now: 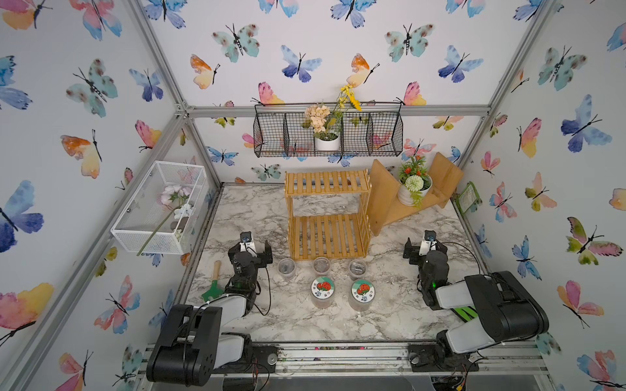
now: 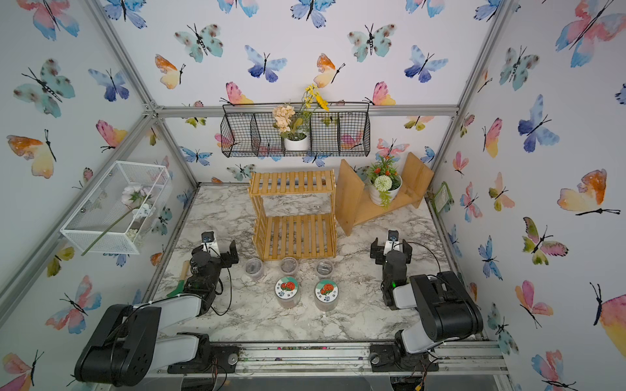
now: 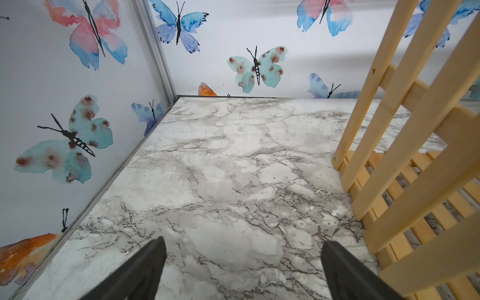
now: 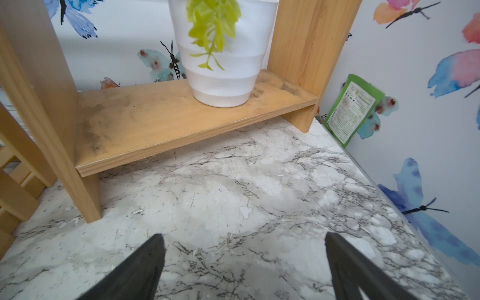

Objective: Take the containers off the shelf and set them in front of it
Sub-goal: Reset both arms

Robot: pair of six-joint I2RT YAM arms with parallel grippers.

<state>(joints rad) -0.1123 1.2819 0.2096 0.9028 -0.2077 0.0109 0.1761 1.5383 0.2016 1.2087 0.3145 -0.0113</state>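
The bamboo shelf [image 1: 327, 216] [image 2: 294, 216] stands at the middle back of the marble table, and both its slatted boards are bare. In front of it stand three small clear containers [image 1: 286, 268] [image 1: 321, 265] [image 1: 357, 268] in a row. Nearer me are two bigger jars with white red-pictured lids [image 1: 322, 290] [image 1: 362, 292]. My left gripper [image 1: 250, 248] [image 3: 243, 241] hovers open over bare table left of the shelf [image 3: 405, 145]. My right gripper [image 1: 425, 247] [image 4: 243, 235] is open over bare table right of it. Neither gripper holds anything.
A plain wooden stand [image 4: 181, 122] with a white flower pot [image 4: 223, 65] is just beyond the right gripper. A black wire basket [image 1: 328, 135] hangs on the back wall and a white wire basket [image 1: 159, 206] on the left wall. A green trowel [image 1: 212, 284] lies by the left arm.
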